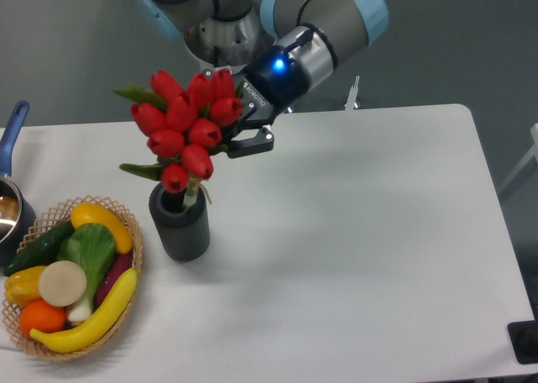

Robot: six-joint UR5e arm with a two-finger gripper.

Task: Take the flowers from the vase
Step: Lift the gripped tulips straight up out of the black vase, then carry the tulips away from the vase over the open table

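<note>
The flowers [189, 123] are a bunch of red tulip buds with green leaves, lifted up and tilted left above the vase [179, 223]. Their pale stems still reach down into the vase's round mouth. The vase is a short dark ribbed cylinder standing upright on the white table [353, 232]. My gripper [238, 127] comes in from the upper right and is shut on the flowers just behind the buds; one dark finger [252, 144] shows to the right of the bunch, while the other is hidden by the buds.
A wicker basket [130, 261] of toy fruit and vegetables sits left of the vase, near the table's front left. A blue-handled pot [13, 148] stands at the left edge. The arm's base rises behind the table's back edge.
</note>
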